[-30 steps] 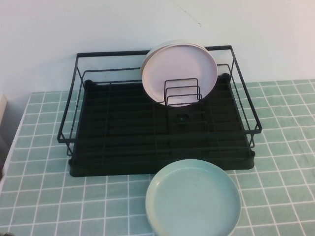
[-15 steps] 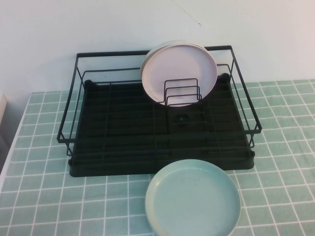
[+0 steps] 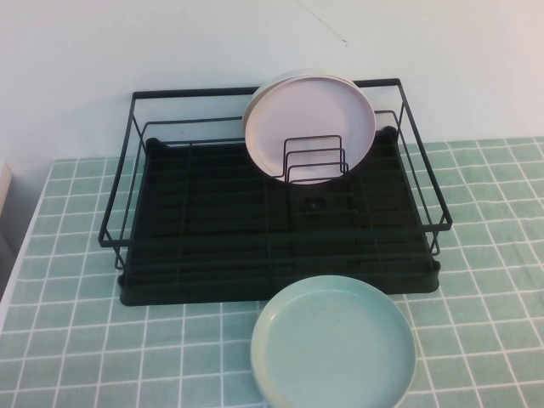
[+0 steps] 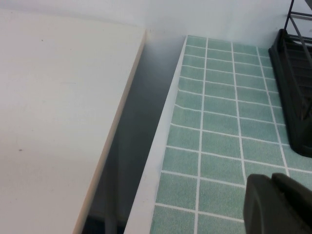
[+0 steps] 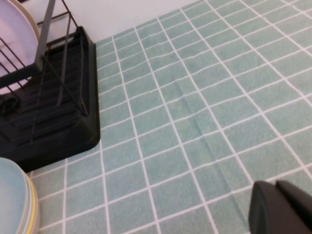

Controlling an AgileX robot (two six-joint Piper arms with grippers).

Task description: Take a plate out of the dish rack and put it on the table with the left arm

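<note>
plate (image 3: pixel 333 344): round, pale mint-green, raised rim | flat on a yellowish plate

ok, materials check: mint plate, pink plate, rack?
Mint plate: likely matte plastic, even colour, soft sheen, thick rounded rim.
Pink plate: looks like the same matte plastic, no glare.
Dish rack: thin black coated wire, probably metal, over a moulded black tray base, likely plastic.
Table: pale green tile pattern; it creases in the right wrist view, so perhaps a printed covering.

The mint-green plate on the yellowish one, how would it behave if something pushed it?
The mint-green plate lies flat on another, yellowish plate, so it would probably slide, not tip. It looks like matte plastic, likely stiff and light. The raised rim could give jaws an edge to grip.
</note>
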